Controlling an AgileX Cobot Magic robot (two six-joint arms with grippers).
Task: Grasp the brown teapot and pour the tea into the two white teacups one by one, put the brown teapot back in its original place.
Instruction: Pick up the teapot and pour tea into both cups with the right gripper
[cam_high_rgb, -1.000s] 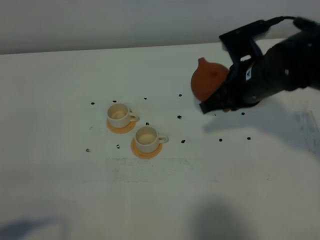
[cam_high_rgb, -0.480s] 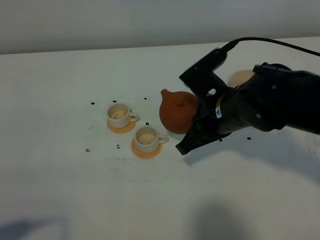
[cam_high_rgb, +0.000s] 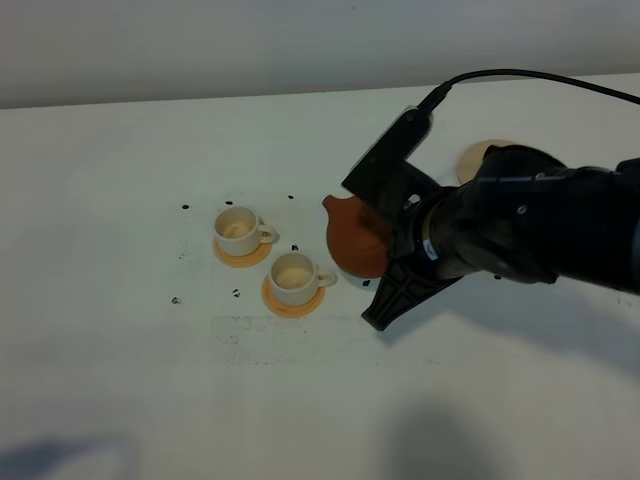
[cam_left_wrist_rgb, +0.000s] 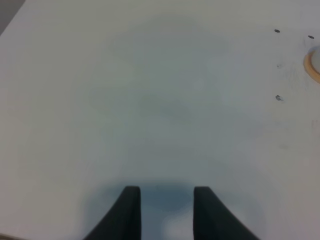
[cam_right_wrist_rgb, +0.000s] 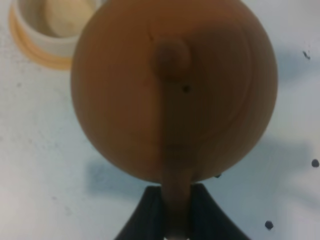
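The right hand (cam_right_wrist_rgb: 172, 212), pinching the handle (cam_right_wrist_rgb: 172, 165) of the round reddish-brown clay teapot (cam_high_rgb: 350, 240), aims its spout (cam_high_rgb: 328, 203) left toward the near small white teacup (cam_high_rgb: 292, 277) (just beside)

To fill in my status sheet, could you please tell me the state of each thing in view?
Round reddish-brown clay teapot: lid on, held by its handle.
Right gripper: shut on the handle.
Left gripper: open, empty.
Two small white teacups: upright on orange coasters, no tea visible.
Flat beige disc: unoccupied, partly hidden.

Right fingers (cam_right_wrist_rgb: 148, 214) pinched closed; left fingers (cam_left_wrist_rgb: 128, 214) apart.
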